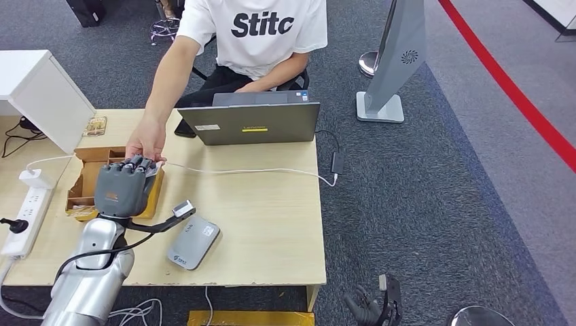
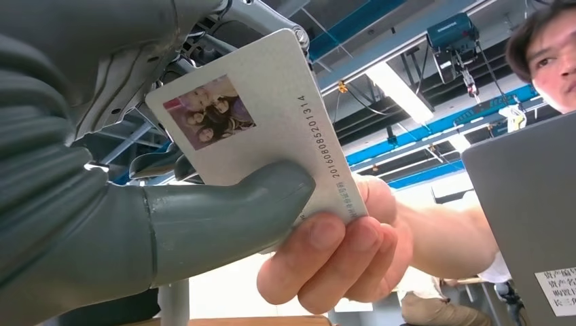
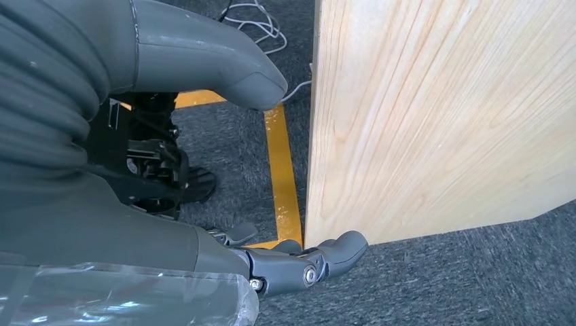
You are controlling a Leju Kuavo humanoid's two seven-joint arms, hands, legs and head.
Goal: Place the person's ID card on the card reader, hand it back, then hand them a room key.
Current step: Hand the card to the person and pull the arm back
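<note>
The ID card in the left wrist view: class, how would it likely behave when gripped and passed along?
The ID card looks flat and unbent between the left hand and the person's hand, so probably stiff. It looks thin, so likely light. Its smooth face may slip in a loose grip.

We read "Stitc" on the person's white T-shirt [image 1: 261,27]. The white photo ID card [image 2: 272,115] bore "20160808520131 4" along its edge.

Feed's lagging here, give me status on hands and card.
Left hand and the person's hand both grip the ID card. Right hand hangs beside the table, holding nothing. Card reader unobstructed.
</note>
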